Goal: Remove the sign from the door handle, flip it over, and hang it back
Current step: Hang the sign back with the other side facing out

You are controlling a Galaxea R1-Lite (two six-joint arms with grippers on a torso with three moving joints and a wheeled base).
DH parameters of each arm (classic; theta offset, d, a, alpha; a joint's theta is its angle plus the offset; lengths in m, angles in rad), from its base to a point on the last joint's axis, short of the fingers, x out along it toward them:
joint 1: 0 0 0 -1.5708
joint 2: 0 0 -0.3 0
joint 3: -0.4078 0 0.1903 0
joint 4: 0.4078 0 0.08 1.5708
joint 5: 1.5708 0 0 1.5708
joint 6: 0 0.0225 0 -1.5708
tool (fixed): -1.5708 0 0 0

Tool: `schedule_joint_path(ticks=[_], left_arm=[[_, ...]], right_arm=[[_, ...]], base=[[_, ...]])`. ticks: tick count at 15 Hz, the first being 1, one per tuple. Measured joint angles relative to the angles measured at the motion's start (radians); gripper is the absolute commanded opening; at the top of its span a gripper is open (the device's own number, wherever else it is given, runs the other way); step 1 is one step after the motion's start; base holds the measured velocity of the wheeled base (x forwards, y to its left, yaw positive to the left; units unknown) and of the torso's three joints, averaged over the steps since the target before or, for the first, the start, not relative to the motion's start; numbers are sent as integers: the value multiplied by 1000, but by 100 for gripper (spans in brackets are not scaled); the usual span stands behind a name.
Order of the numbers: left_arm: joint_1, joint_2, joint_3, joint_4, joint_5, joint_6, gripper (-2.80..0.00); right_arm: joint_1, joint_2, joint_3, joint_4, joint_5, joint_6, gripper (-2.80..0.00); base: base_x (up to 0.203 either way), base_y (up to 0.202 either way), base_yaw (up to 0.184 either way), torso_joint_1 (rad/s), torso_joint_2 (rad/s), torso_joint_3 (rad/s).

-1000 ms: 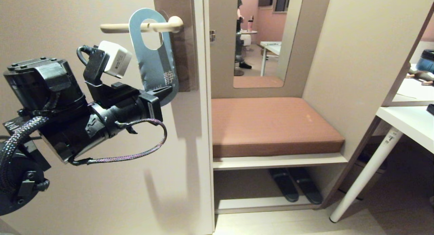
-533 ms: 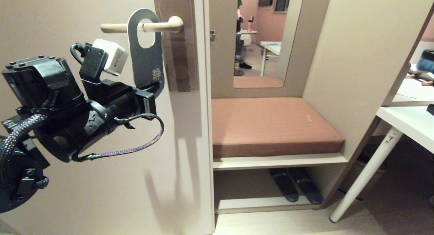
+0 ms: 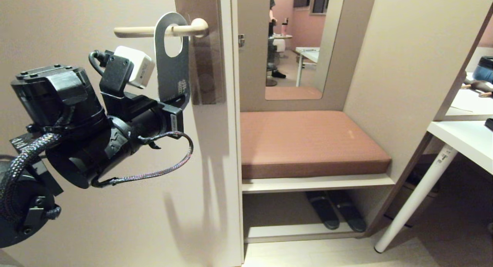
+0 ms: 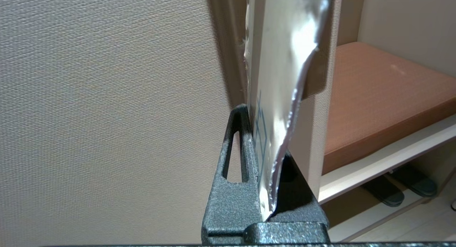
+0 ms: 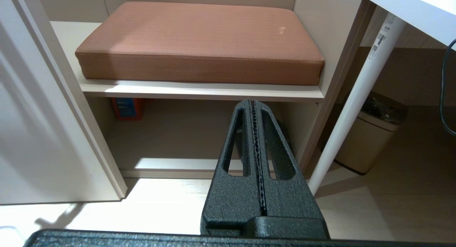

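Sign (image 3: 172, 59) hangs lengthwise straight above the left gripper (image 3: 180, 102), which clenches its lower end; its hole rings the door handle (image 3: 154, 30). Right gripper (image 5: 257, 158) rests clamped on nothing.

The sign (image 3: 172, 59) is a grey-blue, round-ended card hanger with a pale character printed low on its face. It hangs by its round hole on the door handle (image 3: 148, 31), turned partly edge-on, its crinkled lower end pinched. The door handle is a slim cream lever, horizontal, on a tall brown backplate.
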Motion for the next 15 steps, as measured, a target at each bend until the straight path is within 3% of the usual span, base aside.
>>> schedule_joint_path(ticks=[15], left_arm=[[-46,26,-11,0,5,5,-280]], right_arm=[[0,0,0,0,1,-1,-280]], base=[[0,0,0,0,0,0]])
